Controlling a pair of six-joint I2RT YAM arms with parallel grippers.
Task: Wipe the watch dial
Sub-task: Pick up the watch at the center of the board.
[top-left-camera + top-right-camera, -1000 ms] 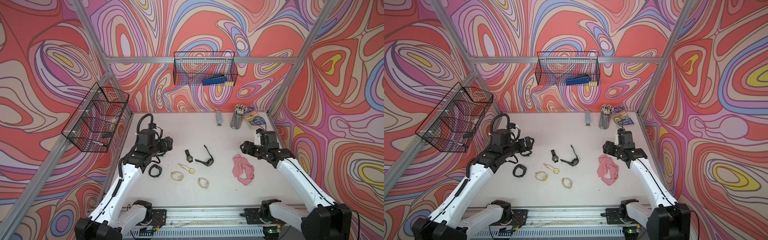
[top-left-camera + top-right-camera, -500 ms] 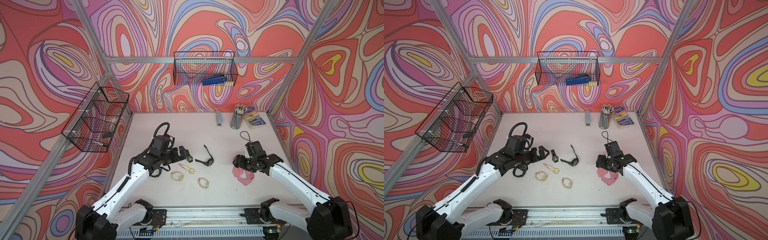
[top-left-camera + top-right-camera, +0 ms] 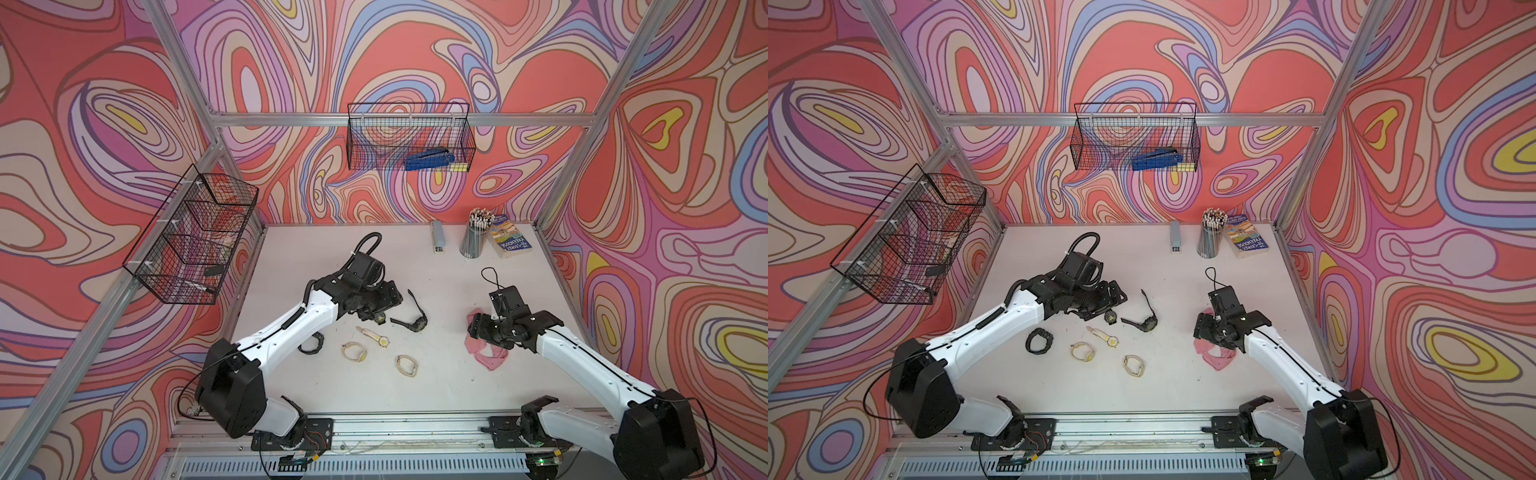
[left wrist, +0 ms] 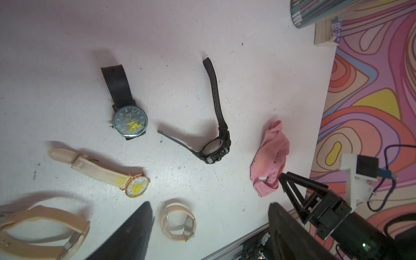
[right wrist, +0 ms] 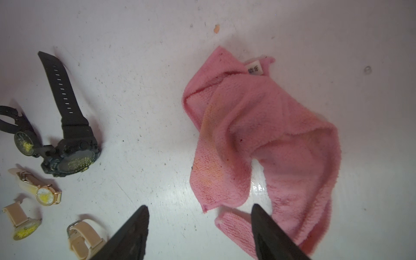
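Observation:
Several watches lie mid-table. The black strap watch has yellow powder on its dark dial, and my left gripper hovers open just above it. In the left wrist view the left gripper holds nothing; a beige watch lies on the table below it. A black sport watch and a gold-rimmed watch also carry yellow smears. The pink cloth lies crumpled to the right. My right gripper is open low over it, one cloth end between the fingers.
A pencil cup, a book and a grey stapler stand at the back right. Wire baskets hang on the back wall and left wall. A looped black watch lies beside the left forearm.
My left arm has swung from the table's left side to above the black strap watch. My right arm has come forward and down over the pink cloth.

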